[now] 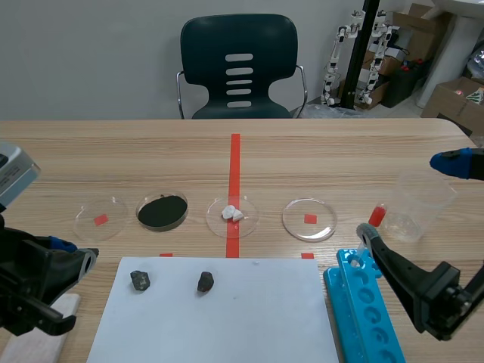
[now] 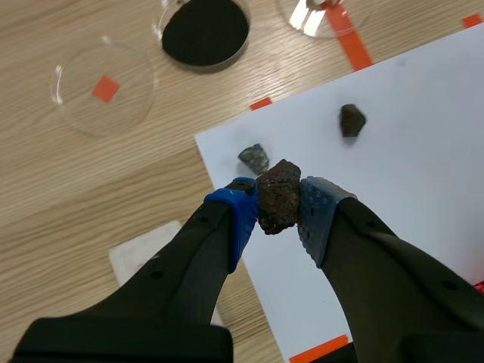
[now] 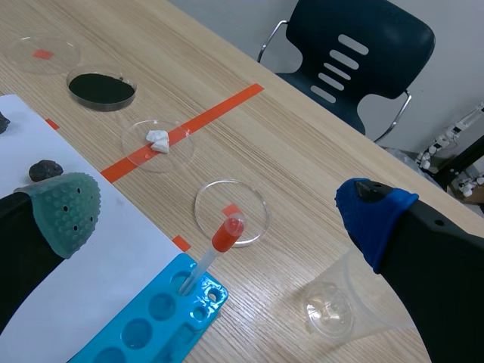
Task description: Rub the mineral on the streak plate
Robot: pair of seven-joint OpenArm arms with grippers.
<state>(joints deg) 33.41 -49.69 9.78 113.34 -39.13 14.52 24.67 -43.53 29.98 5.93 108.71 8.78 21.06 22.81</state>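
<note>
My left gripper [image 2: 278, 198] is shut on a dark brown mineral lump [image 2: 278, 195], held above the near left part of the white sheet [image 2: 408, 174]. Two smaller stones lie on that sheet: a grey one [image 2: 255, 157] just ahead of the held lump, and a darker one [image 2: 352, 119] further off. In the scene view the left gripper [image 1: 82, 259] hangs low at the left, beside the sheet [image 1: 227, 318], and the held lump is hidden. The stones [image 1: 139, 280] [image 1: 205, 282] lie side by side. My right gripper [image 1: 412, 198] [image 3: 219, 215] is open and holds nothing.
A row of clear dishes lies beyond the sheet: one empty [image 1: 100, 218], one with black powder [image 1: 162, 211], one with white pieces [image 1: 232, 215], one empty [image 1: 309, 218]. A plastic cup [image 1: 416, 204], a blue rack [image 1: 367, 302] and a red-capped tube [image 1: 376, 215] are at the right. A chair [image 1: 239, 68] stands behind the table.
</note>
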